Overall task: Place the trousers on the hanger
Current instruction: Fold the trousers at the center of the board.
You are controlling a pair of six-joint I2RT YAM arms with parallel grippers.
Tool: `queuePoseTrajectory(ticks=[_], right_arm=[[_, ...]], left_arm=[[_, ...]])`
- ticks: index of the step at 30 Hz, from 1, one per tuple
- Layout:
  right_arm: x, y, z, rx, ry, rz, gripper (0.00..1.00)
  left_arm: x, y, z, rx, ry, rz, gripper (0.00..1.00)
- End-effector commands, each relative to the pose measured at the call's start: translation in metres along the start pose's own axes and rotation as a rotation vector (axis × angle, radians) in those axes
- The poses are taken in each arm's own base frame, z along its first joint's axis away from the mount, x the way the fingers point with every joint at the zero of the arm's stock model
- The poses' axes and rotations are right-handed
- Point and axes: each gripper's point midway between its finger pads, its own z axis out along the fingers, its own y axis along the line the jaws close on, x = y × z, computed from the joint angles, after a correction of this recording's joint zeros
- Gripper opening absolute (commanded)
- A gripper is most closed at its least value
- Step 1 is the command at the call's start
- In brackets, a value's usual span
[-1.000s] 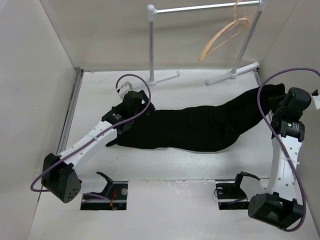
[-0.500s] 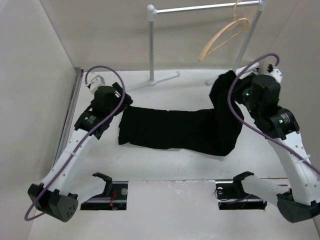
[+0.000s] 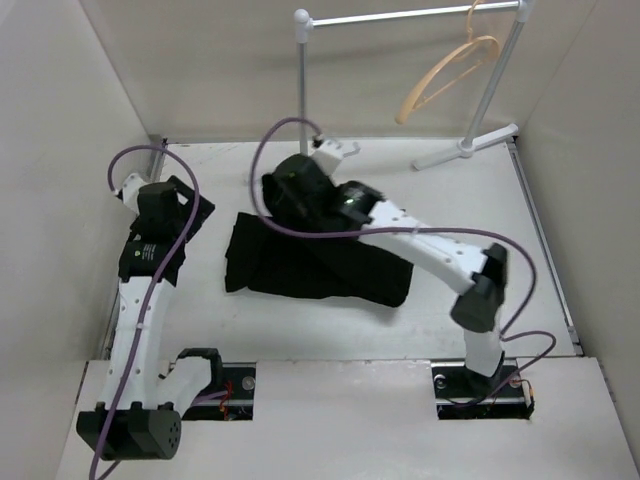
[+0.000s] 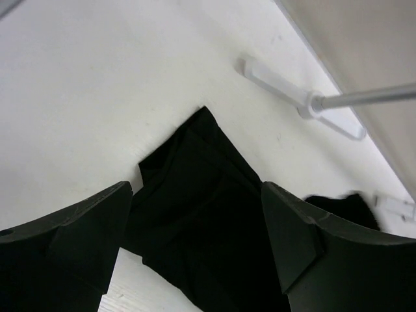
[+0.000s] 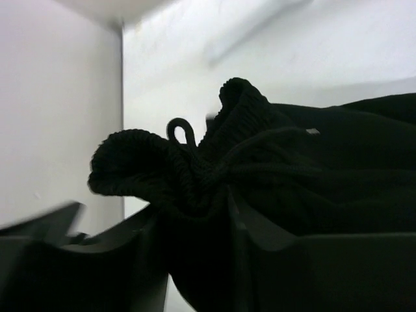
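Right pincer (image 5: 195, 237): clenched partway on the trousers (image 3: 320, 270), with the ribbed waistband (image 5: 149, 156) bunched up between its fingers and a small cord loop standing above the fold. Left pincer (image 4: 195, 247): spread wide, grasping nothing, hovering above the left end of the dark cloth, out at the left of the tabletop (image 3: 450, 200); no contact to be seen.

Step in hand, as a judgement: doubling the garment over on itself, ready for draping. To do it well: carry the gripped end low and lay it squarely on the layer below, edge to edge. Avoid dragging the lower layer along. Release only with the bunch resting flat, then lift straight up clear of the cloth. For the next lift, take the fold line rather than a loose corner, pincers well apart, for evenly hanging halves.

Trousers now: a doubled dark heap left of centre, under the right arm reaching across from the right side. Well apart, at the far right and above the tabletop: hanger (image 3: 447, 72), light tan, hooked on the white rail (image 3: 400, 16), tilted and bare. Nothing draped there yet; most of the task apparently left to do.
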Motion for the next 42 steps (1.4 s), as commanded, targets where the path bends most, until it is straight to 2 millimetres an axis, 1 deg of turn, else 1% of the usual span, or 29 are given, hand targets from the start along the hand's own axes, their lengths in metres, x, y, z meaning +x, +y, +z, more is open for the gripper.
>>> queuePoseTrajectory(ticks=[1,2,3,4,5,6,8,10,11,12,13,14,16,17,18,19,20,22,24,28,30,31,33,34,35,37,38,39,42], right_arm=[[0.049,0.064,-0.007,-0.153,0.114,0.052,0.49],[0.069,0.076,-0.009,-0.182,0.161,0.034,0.57],[0.082,0.084,-0.012,-0.209,0.195,0.006,0.66],[0.09,0.087,-0.015,-0.221,0.216,-0.029,0.74],[0.091,0.086,-0.018,-0.224,0.224,-0.044,0.8],[0.09,0.081,-0.022,-0.221,0.232,-0.053,0.86],[0.056,0.06,-0.024,-0.203,0.195,-0.037,0.89],[0.024,0.03,-0.029,-0.198,0.138,-0.031,0.86],[0.012,0.013,-0.031,-0.198,0.115,-0.037,0.82],[0.006,-0.002,-0.033,-0.194,0.107,-0.041,0.78],[0.002,-0.024,-0.034,-0.181,0.105,-0.049,0.7],[0.001,-0.05,-0.037,-0.166,0.113,-0.058,0.53],[0.009,-0.101,-0.036,-0.103,0.141,-0.066,0.32],[0.015,-0.12,-0.035,-0.079,0.158,-0.07,0.27],[0.024,-0.149,-0.035,-0.038,0.186,-0.082,0.23],[0.029,-0.171,-0.036,-0.005,0.197,-0.087,0.23],[0.033,-0.185,-0.039,0.013,0.199,-0.09,0.23],[0.039,-0.215,-0.047,0.04,0.201,-0.088,0.3],[0.045,-0.236,-0.053,0.055,0.202,-0.074,0.4],[0.056,-0.266,-0.06,0.077,0.223,-0.052,0.56],[0.055,-0.286,-0.062,0.113,0.21,-0.035,0.65],[0.055,-0.294,-0.062,0.13,0.204,-0.025,0.67],[0.05,-0.309,-0.063,0.15,0.192,0.007,0.67],[0.05,-0.31,-0.064,0.142,0.199,0.015,0.62],[0.052,-0.309,-0.065,0.128,0.215,0.021,0.56],[0.057,-0.308,-0.067,0.117,0.239,0.018,0.43],[0.062,-0.309,-0.068,0.117,0.256,0.012,0.4],[0.071,-0.311,-0.069,0.124,0.287,0.003,0.41],[0.098,-0.325,-0.067,0.175,0.363,-0.008,0.52]], left_arm=[[-0.016,0.009,-0.012,-0.006,-0.054,0.001,0.8],[-0.018,0.01,-0.012,-0.011,-0.064,0.001,0.8],[-0.02,0.011,-0.011,-0.019,-0.072,0.003,0.8],[-0.022,0.012,-0.01,-0.028,-0.08,0.003,0.8],[-0.023,0.012,-0.009,-0.037,-0.086,0.003,0.81],[-0.024,0.012,-0.006,-0.042,-0.088,0.009,0.81],[-0.019,0.013,0.002,-0.05,-0.075,0.038,0.81],[-0.007,0.011,0.011,-0.045,-0.042,0.064,0.8],[0.005,0.006,0.016,-0.028,-0.006,0.092,0.79],[0.02,0.001,0.022,-0.015,0.033,0.124,0.79],[0.035,-0.003,0.027,-0.008,0.072,0.162,0.78],[0.05,-0.006,0.032,-0.003,0.108,0.205,0.78],[0.08,-0.014,0.039,0.018,0.172,0.288,0.77],[0.092,-0.015,0.043,0.019,0.198,0.326,0.76],[0.104,-0.017,0.046,0.022,0.224,0.363,0.75],[0.114,-0.017,0.048,0.021,0.246,0.402,0.73],[0.12,-0.015,0.051,0.014,0.261,0.433,0.73],[0.134,-0.01,0.058,-0.004,0.302,0.486,0.73],[0.146,-0.006,0.067,-0.023,0.341,0.538,0.74],[0.153,-0.009,0.081,-0.037,0.351,0.585,0.73],[0.158,-0.009,0.086,-0.046,0.37,0.601,0.71],[0.164,-0.006,0.09,-0.06,0.397,0.614,0.69],[0.179,0.0,0.097,-0.075,0.449,0.658,0.63],[0.185,0.0,0.099,-0.074,0.465,0.665,0.58],[0.189,-0.001,0.1,-0.063,0.475,0.663,0.49],[0.188,-0.003,0.104,-0.059,0.475,0.639,0.25],[0.187,-0.003,0.106,-0.063,0.465,0.625,0.18],[0.183,-0.002,0.109,-0.075,0.452,0.608,0.14],[0.167,0.001,0.119,-0.117,0.392,0.547,0.09]])
